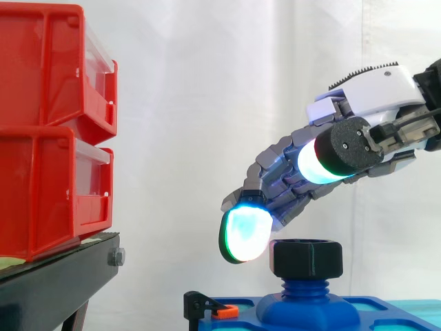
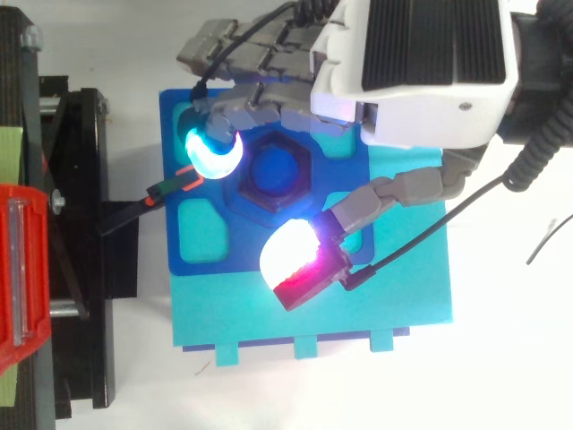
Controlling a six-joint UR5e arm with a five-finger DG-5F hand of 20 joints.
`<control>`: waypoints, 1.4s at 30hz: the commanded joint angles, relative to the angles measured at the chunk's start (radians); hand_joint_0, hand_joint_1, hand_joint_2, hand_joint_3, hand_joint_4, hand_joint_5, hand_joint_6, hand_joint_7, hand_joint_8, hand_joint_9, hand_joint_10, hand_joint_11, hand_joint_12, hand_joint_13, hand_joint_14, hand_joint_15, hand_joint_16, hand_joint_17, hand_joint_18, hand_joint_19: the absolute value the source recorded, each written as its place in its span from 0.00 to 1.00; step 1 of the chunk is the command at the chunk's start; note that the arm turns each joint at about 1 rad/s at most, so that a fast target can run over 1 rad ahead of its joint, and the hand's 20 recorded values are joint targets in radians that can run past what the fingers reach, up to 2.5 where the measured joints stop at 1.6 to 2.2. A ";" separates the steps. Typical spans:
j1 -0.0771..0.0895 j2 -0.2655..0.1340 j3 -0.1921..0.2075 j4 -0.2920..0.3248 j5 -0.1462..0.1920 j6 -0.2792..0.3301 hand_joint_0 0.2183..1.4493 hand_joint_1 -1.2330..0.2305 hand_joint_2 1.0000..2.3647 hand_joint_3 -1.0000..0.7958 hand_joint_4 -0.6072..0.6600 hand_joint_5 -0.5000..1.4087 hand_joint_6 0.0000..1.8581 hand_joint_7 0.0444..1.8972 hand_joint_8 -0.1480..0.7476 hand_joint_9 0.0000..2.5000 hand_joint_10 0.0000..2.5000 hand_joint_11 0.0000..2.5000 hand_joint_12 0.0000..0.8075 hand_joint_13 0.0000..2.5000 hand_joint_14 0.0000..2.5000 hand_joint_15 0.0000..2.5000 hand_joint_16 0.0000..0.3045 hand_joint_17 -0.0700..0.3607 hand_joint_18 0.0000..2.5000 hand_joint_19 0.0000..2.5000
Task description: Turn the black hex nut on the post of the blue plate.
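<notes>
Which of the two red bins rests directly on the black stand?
The lower red bin: it sits on the black stand; the upper red bin is stacked on it.

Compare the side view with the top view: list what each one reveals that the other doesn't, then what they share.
Side view: the nut sits high on a ribbed blue post. One glowing pad hangs level with the nut, and another rides well above it. Top view: the nut's six-sided outline, with the two pads on opposite sides of it. Both: the robot hand reaches over the blue plate without gripping the nut.
</notes>
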 commanded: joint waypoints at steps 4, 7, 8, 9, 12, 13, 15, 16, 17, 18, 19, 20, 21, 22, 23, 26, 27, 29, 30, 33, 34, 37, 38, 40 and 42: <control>0.000 0.002 0.000 0.001 0.000 0.001 0.16 0.60 0.00 0.28 0.67 0.14 0.27 0.40 0.50 0.06 0.00 0.00 0.49 0.05 0.00 0.01 0.19 0.46 0.09 0.13; -0.001 0.000 0.000 -0.001 0.000 0.001 0.16 0.60 0.00 0.28 0.67 0.14 0.27 0.40 0.50 0.06 0.00 0.00 0.49 0.05 0.00 0.01 0.19 0.46 0.09 0.12; -0.001 0.002 0.000 -0.001 0.000 0.001 0.16 0.60 0.00 0.28 0.68 0.14 0.27 0.40 0.50 0.06 0.00 0.00 0.49 0.05 0.00 0.01 0.19 0.46 0.09 0.13; -0.001 0.000 0.000 -0.001 0.000 0.001 0.16 0.60 0.00 0.28 0.68 0.14 0.27 0.40 0.50 0.06 0.00 0.00 0.49 0.05 0.00 0.01 0.19 0.46 0.09 0.12; -0.004 0.002 0.000 -0.010 -0.010 0.003 0.16 0.60 0.00 0.28 0.68 0.14 0.27 0.40 0.50 0.06 0.00 0.00 0.49 0.06 0.00 0.01 0.19 0.46 0.09 0.13; -0.004 0.002 0.000 -0.011 -0.011 0.004 0.16 0.61 0.00 0.28 0.68 0.14 0.27 0.40 0.50 0.06 0.00 0.00 0.49 0.06 0.00 0.01 0.19 0.46 0.09 0.13; -0.011 0.000 0.000 -0.018 -0.020 0.003 0.16 0.61 0.00 0.28 0.68 0.14 0.27 0.40 0.50 0.06 0.00 0.00 0.49 0.06 0.00 0.01 0.19 0.46 0.09 0.13; -0.015 0.002 0.000 -0.019 -0.027 0.001 0.16 0.61 0.00 0.28 0.69 0.14 0.27 0.41 0.50 0.06 0.00 0.00 0.49 0.06 0.00 0.01 0.19 0.46 0.09 0.13; -0.015 0.000 -0.002 -0.019 -0.028 0.001 0.16 0.61 0.00 0.28 0.69 0.14 0.27 0.42 0.50 0.07 0.00 0.00 0.49 0.06 0.00 0.01 0.19 0.46 0.09 0.13; -0.017 0.002 0.000 -0.019 -0.031 0.001 0.16 0.61 0.00 0.28 0.70 0.14 0.27 0.42 0.50 0.07 0.00 0.00 0.49 0.06 0.00 0.01 0.19 0.46 0.09 0.13; -0.021 0.000 -0.002 -0.019 -0.034 0.003 0.16 0.60 0.00 0.28 0.70 0.15 0.27 0.42 0.50 0.07 0.00 0.00 0.49 0.06 0.00 0.01 0.18 0.45 0.10 0.13; -0.021 0.000 0.000 -0.019 -0.036 0.004 0.16 0.60 0.00 0.28 0.72 0.15 0.27 0.43 0.51 0.08 0.00 0.00 0.49 0.07 0.00 0.01 0.18 0.45 0.10 0.12; -0.023 0.000 0.000 -0.019 -0.040 0.004 0.16 0.60 0.00 0.28 0.72 0.15 0.27 0.43 0.51 0.08 0.00 0.00 0.48 0.07 0.00 0.01 0.18 0.45 0.11 0.13; -0.026 0.000 -0.002 -0.019 -0.045 0.004 0.17 0.60 0.00 0.28 0.73 0.15 0.27 0.44 0.51 0.09 0.00 0.00 0.48 0.07 0.00 0.01 0.18 0.45 0.11 0.12; -0.029 0.000 0.000 -0.019 -0.048 0.004 0.17 0.61 0.00 0.28 0.73 0.15 0.27 0.44 0.51 0.09 0.00 0.00 0.48 0.08 0.00 0.01 0.18 0.45 0.11 0.13; -0.032 0.002 -0.002 -0.019 -0.053 0.003 0.17 0.61 0.00 0.28 0.73 0.15 0.27 0.44 0.51 0.10 0.00 0.00 0.48 0.08 0.00 0.01 0.18 0.45 0.11 0.13; -0.037 0.000 -0.002 -0.019 -0.059 0.001 0.17 0.61 0.00 0.28 0.73 0.15 0.27 0.44 0.51 0.10 0.00 0.00 0.48 0.08 0.00 0.01 0.18 0.45 0.11 0.13; -0.041 0.002 -0.002 -0.019 -0.066 0.001 0.17 0.61 0.00 0.28 0.73 0.15 0.27 0.44 0.51 0.10 0.00 0.00 0.48 0.08 0.00 0.01 0.18 0.45 0.11 0.13; -0.043 0.000 -0.002 -0.019 -0.068 0.001 0.17 0.61 0.00 0.28 0.73 0.15 0.27 0.45 0.51 0.10 0.00 0.00 0.48 0.08 0.00 0.01 0.18 0.45 0.11 0.13; -0.049 0.002 -0.002 -0.019 -0.079 0.001 0.17 0.62 0.00 0.28 0.73 0.15 0.27 0.44 0.51 0.10 0.00 0.00 0.48 0.08 0.00 0.01 0.18 0.45 0.11 0.13; -0.052 0.002 -0.002 -0.019 -0.082 0.001 0.17 0.62 0.00 0.28 0.73 0.15 0.27 0.45 0.51 0.10 0.00 0.00 0.48 0.08 0.00 0.02 0.18 0.45 0.11 0.13; -0.060 0.002 -0.002 -0.019 -0.088 0.001 0.18 0.62 0.00 0.28 0.73 0.15 0.27 0.44 0.51 0.10 0.00 0.00 0.47 0.08 0.00 0.02 0.18 0.44 0.11 0.13; -0.063 0.000 -0.002 -0.019 -0.093 0.001 0.18 0.62 0.00 0.28 0.73 0.15 0.27 0.45 0.51 0.10 0.00 0.00 0.47 0.08 0.00 0.02 0.18 0.44 0.11 0.13; -0.067 0.000 -0.002 -0.019 -0.099 0.001 0.18 0.62 0.00 0.28 0.73 0.15 0.27 0.45 0.51 0.10 0.00 0.00 0.47 0.08 0.00 0.02 0.18 0.44 0.11 0.13; -0.069 0.002 -0.002 -0.019 -0.103 0.001 0.18 0.62 0.00 0.28 0.73 0.15 0.27 0.44 0.51 0.10 0.00 0.00 0.47 0.08 0.00 0.02 0.18 0.44 0.11 0.13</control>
